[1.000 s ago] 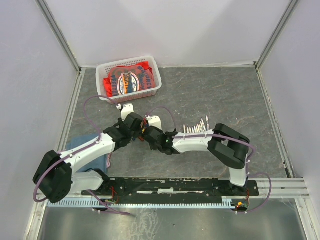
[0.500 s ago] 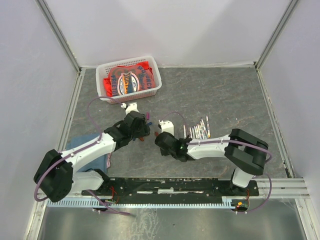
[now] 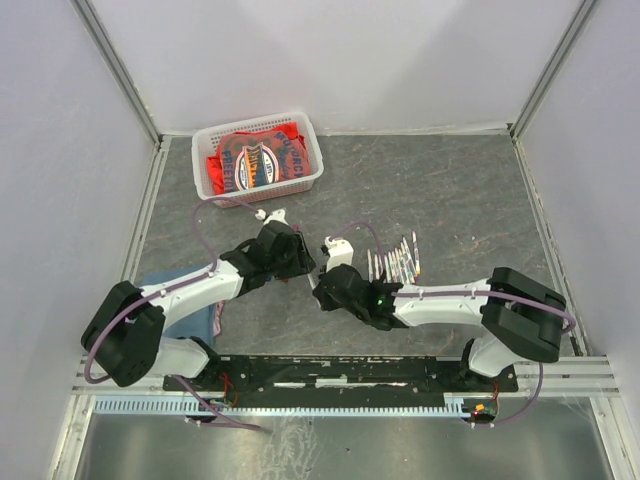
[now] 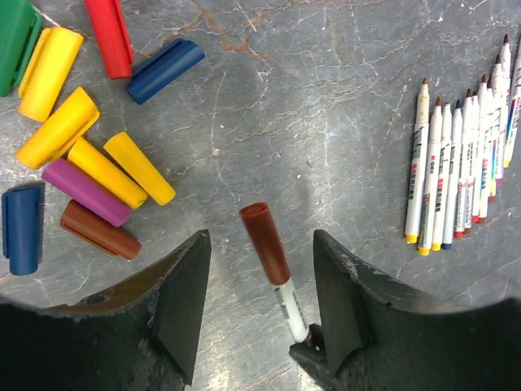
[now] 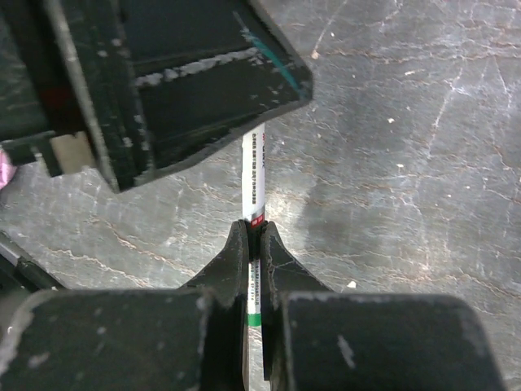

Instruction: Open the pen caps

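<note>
Lower centre, the right gripper (image 5: 254,232) pinches a thin white pen barrel (image 5: 255,171); the left gripper (image 4: 260,244), jaws parted, empty, should clamp its brown plastic cap (image 4: 264,241) squarely.

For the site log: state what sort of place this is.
Probably a robot test cell: plain white walls close in a grey table, two robot arms are bolted to a rail at its near edge, and loose pen caps and uncapped pens lie out as props.

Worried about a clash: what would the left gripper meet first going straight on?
Probably the brown cap, lying between its open jaws, on the pen the right gripper holds; depth unclear.
</note>
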`<act>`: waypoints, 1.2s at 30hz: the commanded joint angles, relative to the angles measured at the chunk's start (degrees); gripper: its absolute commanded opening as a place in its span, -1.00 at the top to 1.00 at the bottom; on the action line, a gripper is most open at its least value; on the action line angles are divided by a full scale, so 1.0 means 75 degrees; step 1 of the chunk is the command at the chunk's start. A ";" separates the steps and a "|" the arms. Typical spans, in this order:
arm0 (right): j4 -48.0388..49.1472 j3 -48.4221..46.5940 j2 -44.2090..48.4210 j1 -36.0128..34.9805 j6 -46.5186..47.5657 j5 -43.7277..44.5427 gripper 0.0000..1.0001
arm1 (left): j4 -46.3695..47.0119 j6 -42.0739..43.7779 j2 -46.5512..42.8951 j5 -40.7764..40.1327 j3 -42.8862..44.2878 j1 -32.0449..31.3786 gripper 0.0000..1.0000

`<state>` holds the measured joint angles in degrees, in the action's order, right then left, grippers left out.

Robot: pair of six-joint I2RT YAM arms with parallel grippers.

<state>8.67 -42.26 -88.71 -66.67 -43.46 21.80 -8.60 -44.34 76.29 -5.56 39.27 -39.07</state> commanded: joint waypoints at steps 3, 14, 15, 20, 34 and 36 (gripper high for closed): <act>0.0598 0.0079 0.0349 -0.0107 0.0201 -0.0114 0.98 | 0.0472 -0.0465 0.0139 0.0232 0.0413 0.0030 -0.20; 0.0760 0.0226 0.0611 -0.0130 0.0223 -0.0152 0.98 | 0.0481 -0.0526 -0.0045 0.0057 0.0316 0.0050 0.01; 0.0766 0.0229 0.0633 -0.0140 0.0218 -0.0163 0.98 | 0.0492 -0.0543 -0.0072 0.0041 0.0294 0.0066 0.03; 0.0835 0.0278 0.0635 -0.0209 0.0203 -0.0188 0.98 | 0.0566 -0.0589 -0.0192 0.0003 0.0226 0.0094 0.23; 0.1000 0.0487 0.0811 -0.0227 0.0107 0.0099 0.80 | 0.1153 -0.0514 -0.0495 0.0381 -0.0098 0.0123 0.94; 0.1068 0.0580 0.0991 -0.0227 0.0112 0.0163 0.62 | 0.1356 -0.0391 -0.0492 0.0633 -0.0138 0.0124 0.94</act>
<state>14.22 -39.38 -84.79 -67.94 -42.87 21.06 -3.99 -48.58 74.08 -3.77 38.83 -38.59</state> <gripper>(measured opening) 0.129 0.203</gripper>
